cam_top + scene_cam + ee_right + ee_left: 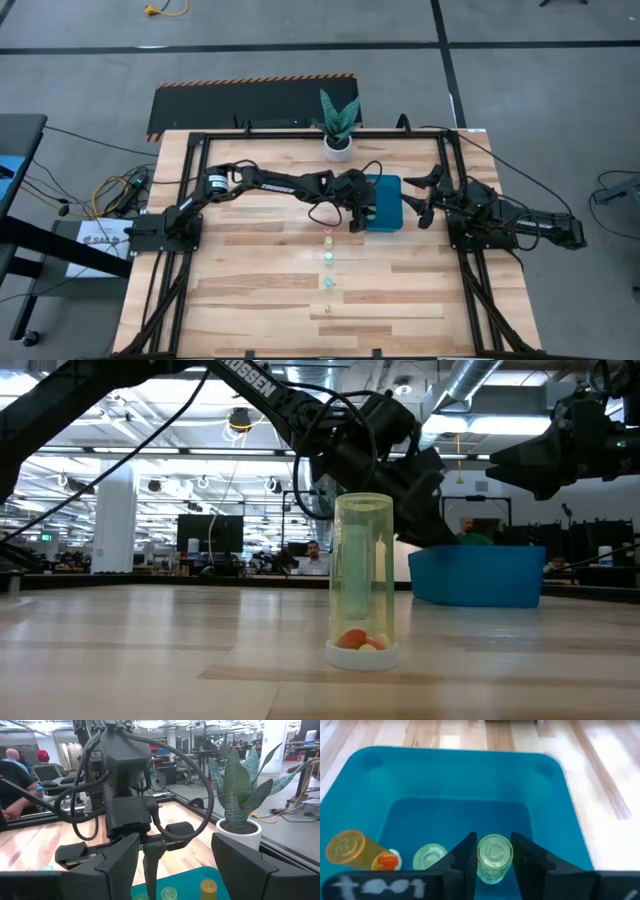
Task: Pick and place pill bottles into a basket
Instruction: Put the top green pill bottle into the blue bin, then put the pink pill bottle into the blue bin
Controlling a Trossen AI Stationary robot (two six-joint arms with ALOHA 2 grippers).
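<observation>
Clamping a pale green bottle over the basket, left end effector; right end effector apart.

The high view looks straight down; the low view faces level across the table. Both wrist views sit close, sharing the basket.

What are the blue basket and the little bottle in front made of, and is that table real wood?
The basket looks like smooth, slightly glossy moulded plastic with rounded corners. The bottle seems to be clear, yellow-green tinted plastic, since you can see through it. The table shows pale planks with grain, likely wood, possibly a laminate.
</observation>
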